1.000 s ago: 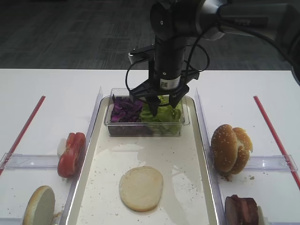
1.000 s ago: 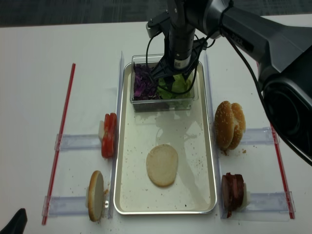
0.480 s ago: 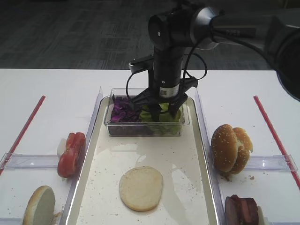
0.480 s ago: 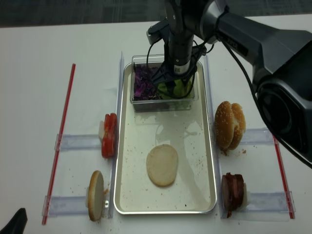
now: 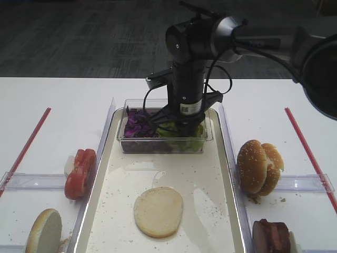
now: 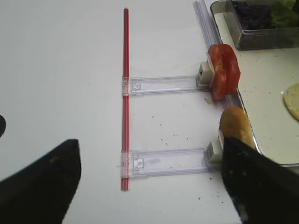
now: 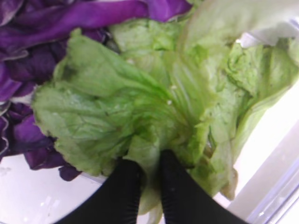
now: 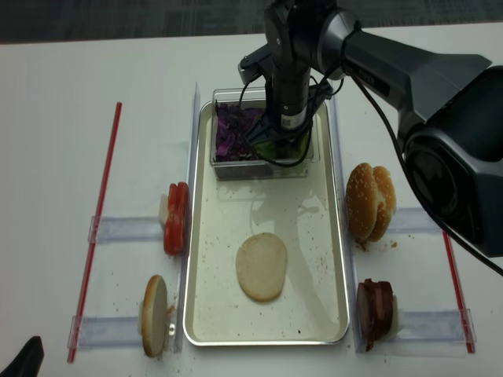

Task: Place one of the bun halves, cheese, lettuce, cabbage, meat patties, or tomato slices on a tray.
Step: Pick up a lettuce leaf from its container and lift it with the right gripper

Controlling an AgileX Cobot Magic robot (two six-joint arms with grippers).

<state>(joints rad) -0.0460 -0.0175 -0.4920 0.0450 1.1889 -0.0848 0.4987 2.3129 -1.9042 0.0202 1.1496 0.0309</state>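
Note:
My right gripper reaches down into the clear tub at the far end of the tray. In the right wrist view its black fingers stand close together with a fold of light-green lettuce pinched between them. Dark purple cabbage fills the tub's left half. A pale bun half lies flat on the tray floor. My left gripper hangs open over the bare table at the left, holding nothing.
Tomato slices and a bun half stand in clear holders left of the tray. Sesame bun halves and meat patties stand on its right. Red strips lie along the outer table sides.
My right gripper has sunk from just above the tub down into the lettuce, and its fingers have closed from wide apart onto the leaves.

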